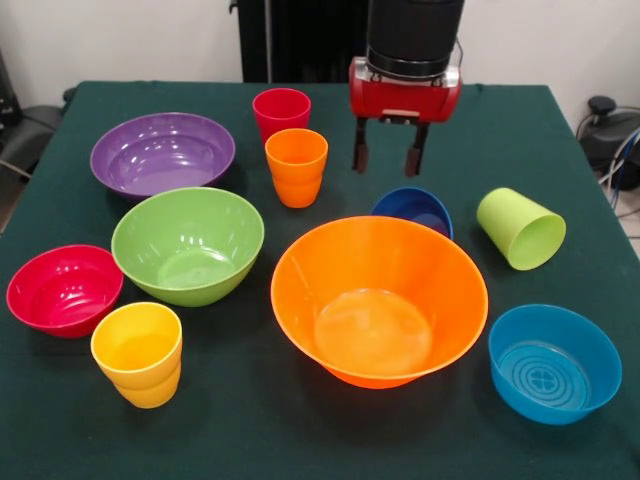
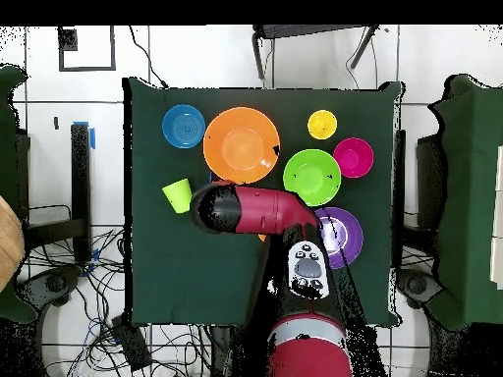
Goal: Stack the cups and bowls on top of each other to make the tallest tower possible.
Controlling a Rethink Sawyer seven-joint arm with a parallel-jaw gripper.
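Table [image 1: 300,440]: covered in dark green cloth; every cup and bowl stands separately on it, nothing stacked.
Arm [image 2: 257,210]: in the overhead view it reaches from the base across the table's middle, hiding some of the pieces beneath it.
Orange bowl [image 1: 379,300]: the largest piece, upright, near the front centre of the front view.
Purple bowl [image 1: 163,153]: upright, at the far left in the front view.
Lime green bowl [image 1: 188,244]: upright, just in front of the purple bowl and left of the orange bowl.
Light blue bowl [image 1: 554,362]: upright at the front right, ringed base showing inside.
Red bowl [image 1: 64,289]: upright at the left edge, just beside the lime green bowl.
Dark blue bowl [image 1: 414,210]: partly hidden behind the orange bowl's far rim.
Gripper [image 1: 388,158]: hangs above the dark blue bowl, its two fingers spread apart and holding nothing.
Yellow cup [image 1: 138,353]: upright, front left, near the red bowl.
Light green cup [image 1: 519,228]: lying on its side, mouth toward the camera, right of the orange bowl.
Orange cup [image 1: 296,166]: upright, left of the gripper.
Red cup [image 1: 281,112]: upright, just behind the orange cup.
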